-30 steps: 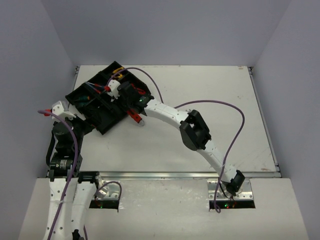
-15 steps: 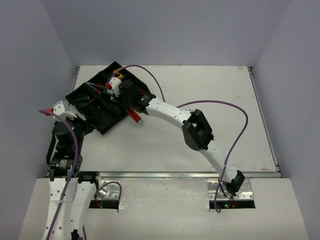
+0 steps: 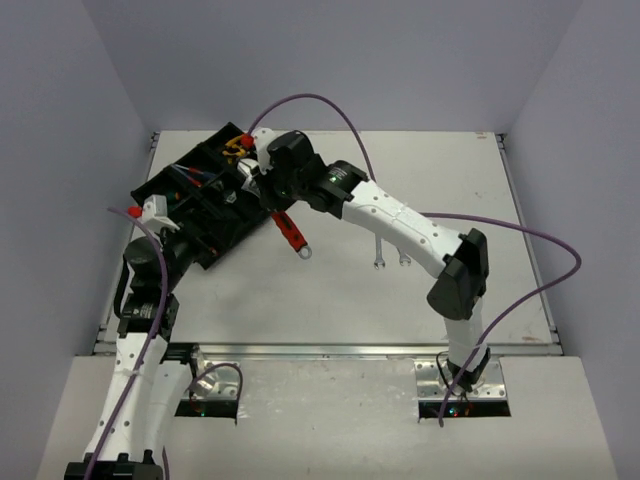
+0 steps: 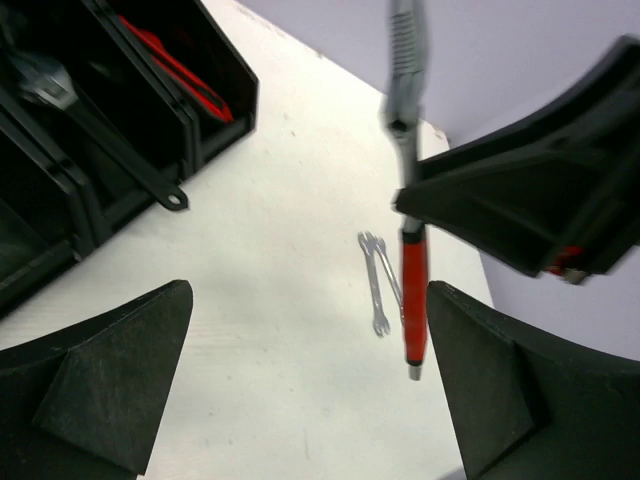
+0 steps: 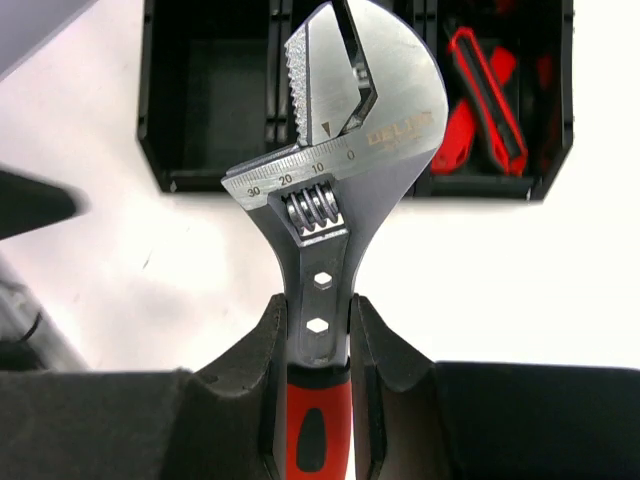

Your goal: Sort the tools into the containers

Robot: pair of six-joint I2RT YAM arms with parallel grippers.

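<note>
My right gripper (image 5: 318,335) is shut on a red-handled adjustable wrench (image 5: 345,130), gripping its shank just above the red grip. It holds the wrench above the table at the near edge of the black divided tray (image 5: 160,170). In the top view the wrench (image 3: 291,231) hangs out from the right gripper (image 3: 265,190) beside the tray (image 3: 190,215). My left gripper (image 4: 310,300) is open and empty, beside the tray's near left corner (image 3: 158,213). The hanging wrench (image 4: 413,300) shows between its fingers. Two silver spanners (image 3: 390,256) lie mid-table.
The tray holds red utility knives (image 5: 485,100), yellow-handled pliers (image 3: 236,150) and another wrench (image 4: 45,80). One compartment (image 5: 210,100) in the right wrist view looks empty. The spanners (image 4: 378,280) lie on bare white table to the right of the tray.
</note>
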